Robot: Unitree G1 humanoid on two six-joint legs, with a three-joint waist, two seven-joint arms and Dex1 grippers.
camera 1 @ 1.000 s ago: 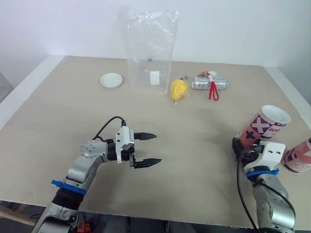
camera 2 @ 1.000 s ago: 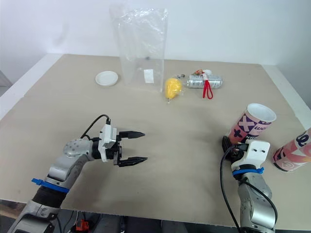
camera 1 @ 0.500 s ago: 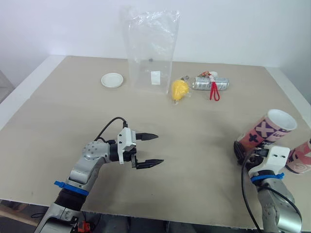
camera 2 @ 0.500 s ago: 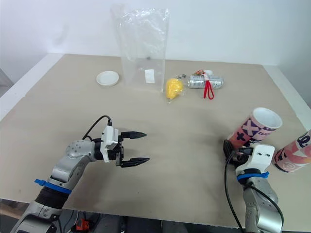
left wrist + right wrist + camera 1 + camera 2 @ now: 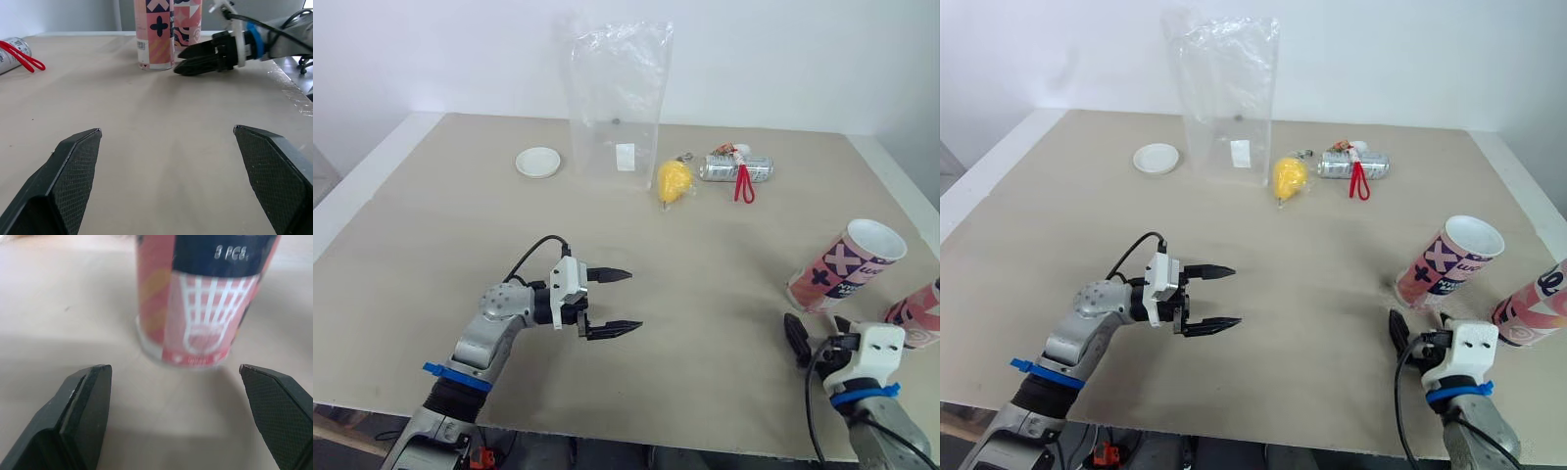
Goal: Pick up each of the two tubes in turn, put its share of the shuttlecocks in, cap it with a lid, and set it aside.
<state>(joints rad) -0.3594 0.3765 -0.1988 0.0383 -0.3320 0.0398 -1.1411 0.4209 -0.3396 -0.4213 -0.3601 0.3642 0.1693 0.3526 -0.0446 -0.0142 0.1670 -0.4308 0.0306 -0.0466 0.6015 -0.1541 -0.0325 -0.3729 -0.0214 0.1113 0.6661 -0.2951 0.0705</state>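
- The first tube [image 5: 847, 266] stands on its bottom end at about 4 o'clock on the table [image 5: 440, 245]. Its long side runs up and down, and its open white mouth points up.
- The second tube [image 5: 1528, 315] stands just beside it, nearer the table's right edge. It is upright too. Its top is cut off, so I cannot tell if it is open.
- Both tubes are pink with dark and white shapes on them.
- The right gripper [image 5: 173, 367] sits low by the table at the first tube's 6 o'clock side. Its two black fingers are spread wide. They point at a tube but do not touch it.
- The left gripper [image 5: 632, 300] is at about 7 o'clock on the table, well apart from the tubes. Its fingers are spread wide too and hold nothing. They point across the table toward the tubes, with bare table between.
- The table is flat and sandy beige with a pale rim. A plain white wall [image 5: 431, 49] rises behind it.
- A tall clear plastic bag [image 5: 617, 98] stands at 12 o'clock.
- A round white lid [image 5: 537, 162] lies flat at about 11 o'clock, near the bag.
- A small yellow thing [image 5: 674, 180] lies just beside the bag, on its right.
- A silver can [image 5: 734, 168] lies on its side at 1 o'clock, with a red loop [image 5: 742, 186] lying across it.
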